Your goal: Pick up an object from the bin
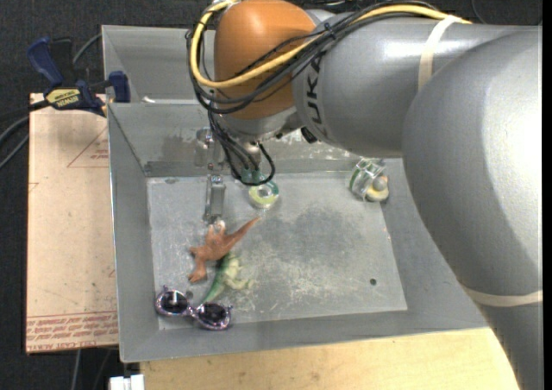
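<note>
We seem mid-approach: our gripper (228, 195) hangs over the orange toy dinosaur (219, 247) on the bin's (328, 250) left side, open or closed we cannot tell; next we must straddle it.

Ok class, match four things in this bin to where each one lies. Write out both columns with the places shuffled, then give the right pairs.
Things
1 purple sunglasses
2 orange toy dinosaur
3 small green toy
4 pale yellow-and-white thing

Places
A back right of the floor, close by the arm
B front-left corner of the floor
C between the dinosaur and the sunglasses
D left half, just in front of the pincer

Pairs: 1-B, 2-D, 3-C, 4-A
</note>
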Tool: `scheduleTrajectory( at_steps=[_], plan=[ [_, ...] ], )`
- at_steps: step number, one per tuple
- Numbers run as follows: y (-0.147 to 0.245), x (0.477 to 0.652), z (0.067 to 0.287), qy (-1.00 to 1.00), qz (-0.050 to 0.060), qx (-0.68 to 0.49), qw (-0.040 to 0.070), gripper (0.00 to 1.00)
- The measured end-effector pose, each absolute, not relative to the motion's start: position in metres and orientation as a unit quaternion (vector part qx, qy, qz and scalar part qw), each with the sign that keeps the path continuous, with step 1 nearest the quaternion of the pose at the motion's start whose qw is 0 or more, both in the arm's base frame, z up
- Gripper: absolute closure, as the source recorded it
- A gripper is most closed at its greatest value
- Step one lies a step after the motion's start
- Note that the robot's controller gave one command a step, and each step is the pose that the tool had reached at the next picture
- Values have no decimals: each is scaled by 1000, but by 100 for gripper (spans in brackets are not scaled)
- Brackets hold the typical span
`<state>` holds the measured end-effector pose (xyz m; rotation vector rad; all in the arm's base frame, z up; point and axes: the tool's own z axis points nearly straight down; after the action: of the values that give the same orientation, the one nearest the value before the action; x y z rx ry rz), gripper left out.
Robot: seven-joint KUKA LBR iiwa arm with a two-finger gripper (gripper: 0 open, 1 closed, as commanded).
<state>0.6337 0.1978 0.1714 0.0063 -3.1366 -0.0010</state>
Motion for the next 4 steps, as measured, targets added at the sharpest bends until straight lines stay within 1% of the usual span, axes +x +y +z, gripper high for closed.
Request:
scheduleTrajectory(
  at_steps=[1,2,3,4],
  plan=[
    [197,635,177,-1000,-1,0,-1,0],
    [169,589,105,-1000,-1,13,0,0],
    [165,575,71,-1000,-2,17,-2,100],
    [165,574,71,-1000,-2,17,-2,100]
  ],
)
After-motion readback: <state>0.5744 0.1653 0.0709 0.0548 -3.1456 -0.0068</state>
